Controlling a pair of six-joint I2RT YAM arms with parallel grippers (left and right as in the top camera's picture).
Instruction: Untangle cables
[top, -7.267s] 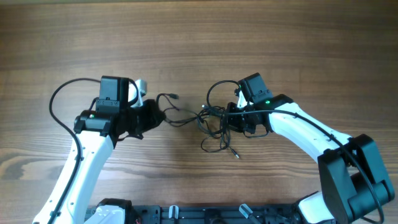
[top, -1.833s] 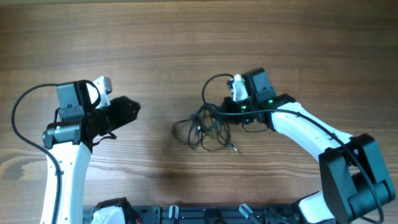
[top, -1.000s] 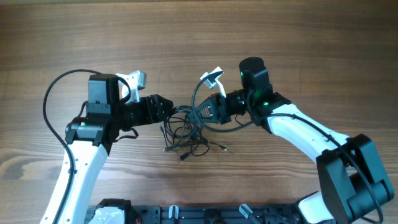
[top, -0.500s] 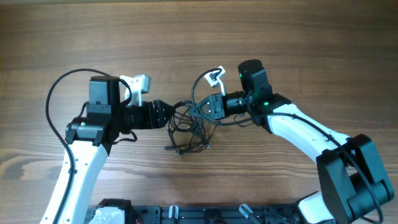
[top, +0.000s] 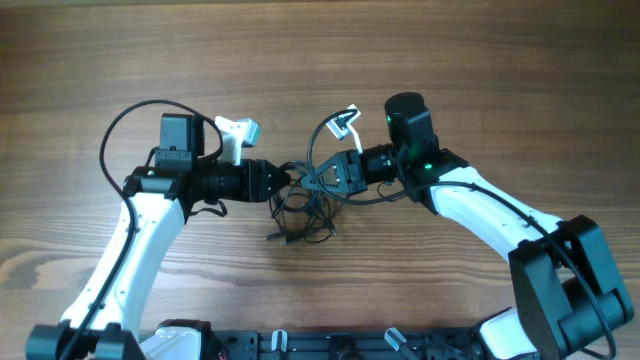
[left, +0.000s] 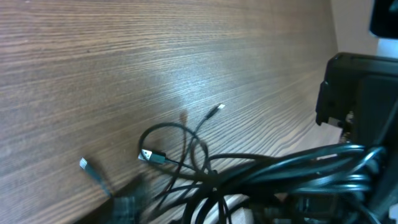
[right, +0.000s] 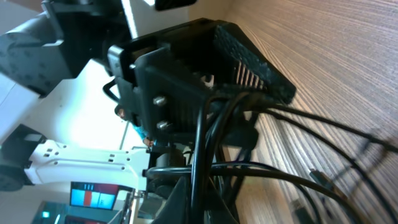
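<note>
We've got the thin black looped cables (top: 300, 203) bunched betw. both pincers, axis approx. L-R: right gripper (top: 320, 179) clamped tight on strands, left gripper (top: 279, 183) at opp. edge, its jaw gap we can't tell.

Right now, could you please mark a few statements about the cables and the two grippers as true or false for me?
1. The cables form one tangled clump between the left gripper and the right gripper. True.
2. The right gripper is shut on the cables. True.
3. The left gripper is parked far from the cables. False: its tip is right at the clump.
4. The table is covered by a white cloth. False: it is bare wood grain.
5. A small plug end lies on the wood in the left wrist view. True.
</note>
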